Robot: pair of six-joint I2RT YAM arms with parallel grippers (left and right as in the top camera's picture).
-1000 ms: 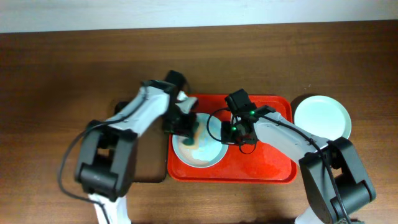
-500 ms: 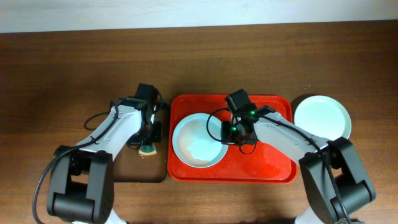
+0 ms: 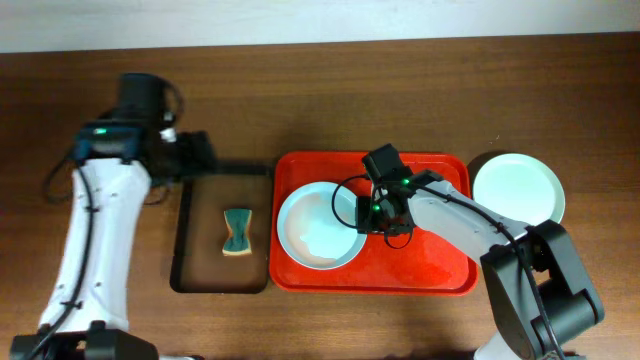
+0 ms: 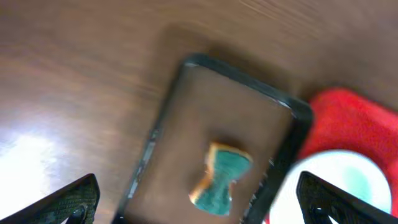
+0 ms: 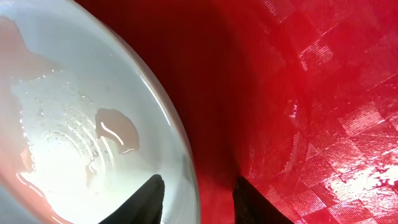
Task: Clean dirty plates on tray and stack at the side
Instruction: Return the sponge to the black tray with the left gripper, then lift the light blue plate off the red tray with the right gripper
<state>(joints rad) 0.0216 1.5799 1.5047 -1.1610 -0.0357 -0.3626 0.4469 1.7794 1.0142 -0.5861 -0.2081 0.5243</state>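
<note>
From overhead, the red tray (image 3: 430,262) lies with its long axis left to right across the table (image 3: 80,80). The pale blue plate (image 3: 318,228) sits flat and face up in the tray's left half, with a pinkish film over part of its well. A mint plate (image 3: 518,188) rests just right of the red tray. Left of the red tray, the black tray (image 3: 205,265) runs lengthwise toward the robot and holds a green sponge (image 3: 237,232). The left wrist view, blurred, shows the left gripper (image 4: 202,200) spread wide and empty above that sponge. The right wrist view also reveals watery pink smears on the pale blue plate, with the right gripper (image 5: 199,200) parted astride its rim, not pinching it.
</note>
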